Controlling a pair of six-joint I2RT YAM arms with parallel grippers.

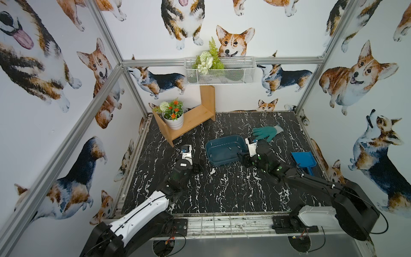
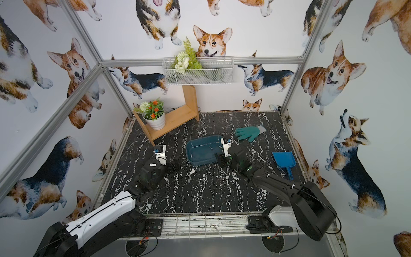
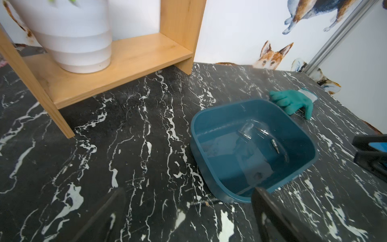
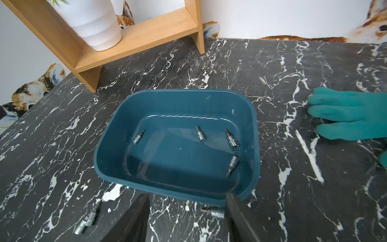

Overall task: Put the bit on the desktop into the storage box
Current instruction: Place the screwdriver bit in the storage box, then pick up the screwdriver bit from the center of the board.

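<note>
The right gripper [image 4: 187, 197] hangs at the near rim of the dark teal-blue rectangular plastic storage box [image 4: 178, 102]. Its jaws are partly apart with nothing between them. 4 small silver socket bits [image 4: 200, 134] lie on the box floor, apart from each other. 1 loose bit [image 4: 213, 212] lies on the black marble-patterned desktop [image 4: 272, 83], just outside the box's near wall. A bit pair [image 4: 87, 220], the 2 touching, lies on the desktop farther along that wall. The left gripper [image 3: 188, 194] is spread wide and empty, low over the desktop beside the box. A green rubber glove [image 4: 345, 113] lies flat near the box.
</note>
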